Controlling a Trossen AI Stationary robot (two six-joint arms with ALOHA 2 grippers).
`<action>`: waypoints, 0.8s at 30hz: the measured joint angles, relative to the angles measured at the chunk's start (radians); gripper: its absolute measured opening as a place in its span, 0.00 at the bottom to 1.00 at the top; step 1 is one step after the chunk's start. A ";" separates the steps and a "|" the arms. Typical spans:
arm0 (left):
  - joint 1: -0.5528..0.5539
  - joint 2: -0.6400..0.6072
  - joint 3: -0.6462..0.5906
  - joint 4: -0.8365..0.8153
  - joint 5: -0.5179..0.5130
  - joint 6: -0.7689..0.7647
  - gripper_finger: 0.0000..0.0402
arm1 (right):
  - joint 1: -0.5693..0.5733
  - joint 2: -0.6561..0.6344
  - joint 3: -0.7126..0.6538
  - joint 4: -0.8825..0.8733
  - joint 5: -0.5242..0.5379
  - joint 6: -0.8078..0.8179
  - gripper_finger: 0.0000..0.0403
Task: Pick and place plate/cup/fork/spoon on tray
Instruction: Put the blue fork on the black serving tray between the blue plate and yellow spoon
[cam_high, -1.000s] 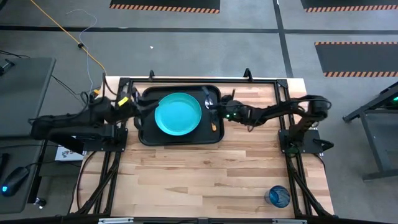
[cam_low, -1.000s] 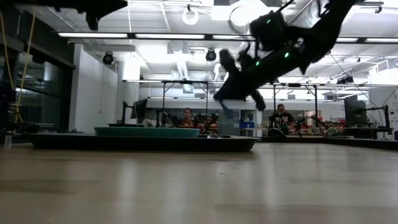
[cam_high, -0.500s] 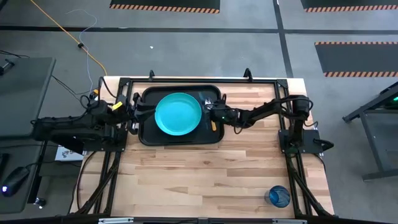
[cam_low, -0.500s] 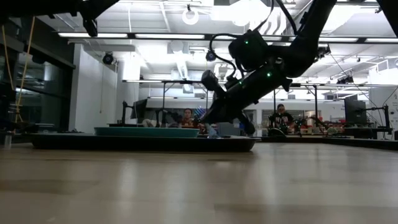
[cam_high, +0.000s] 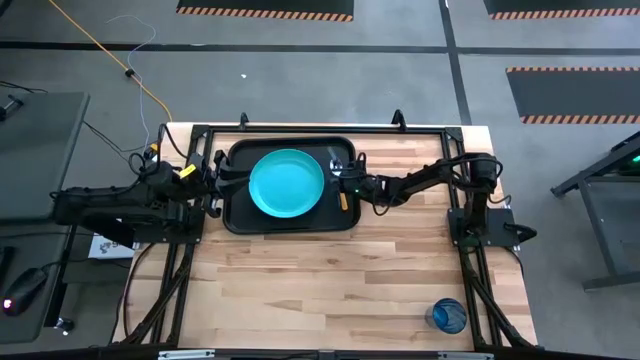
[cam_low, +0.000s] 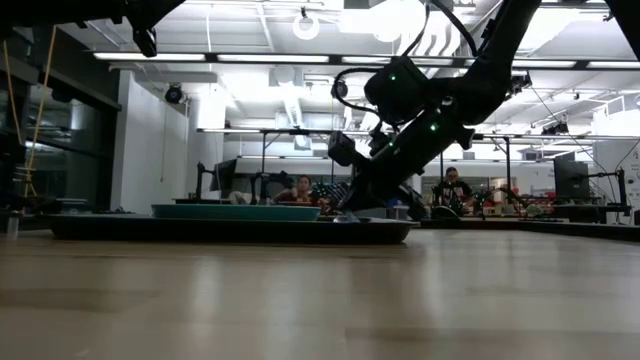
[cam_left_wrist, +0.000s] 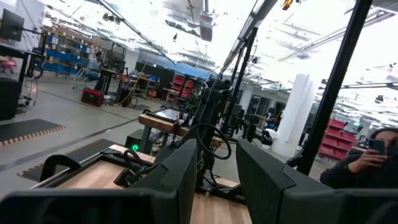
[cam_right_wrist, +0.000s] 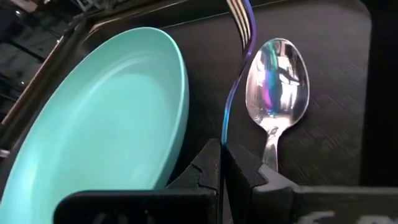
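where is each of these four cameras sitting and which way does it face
High: overhead, straight down; both arms, tray, plate, cup.
Low: table height, level across; right arm reaching down to tray.
Left wrist: past open left claw into the room.
Right wrist: past right claw pinching fork beside spoon.
Shared: plate, high and right wrist.

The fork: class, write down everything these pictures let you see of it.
The fork is slim, with a bluish-purple metallic sheen along its curved neck and tines. Its handle is hidden between the shut fingers of the right gripper, which pinches it edge-on. It hangs over the black tray, between the turquoise plate and the spoon, whose silver bowl lies face up. Whether the tines touch the tray cannot be told.
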 joint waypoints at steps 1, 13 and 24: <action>0.000 0.000 0.000 0.000 0.000 0.000 0.25 | 0.000 0.000 0.000 0.000 0.000 -0.008 0.00; 0.000 0.000 0.000 -0.003 0.000 0.007 0.25 | -0.008 0.000 0.000 0.036 0.019 -0.070 0.00; 0.000 0.000 0.000 -0.002 0.000 0.008 0.25 | -0.019 0.040 0.093 -0.061 -0.097 -0.012 0.00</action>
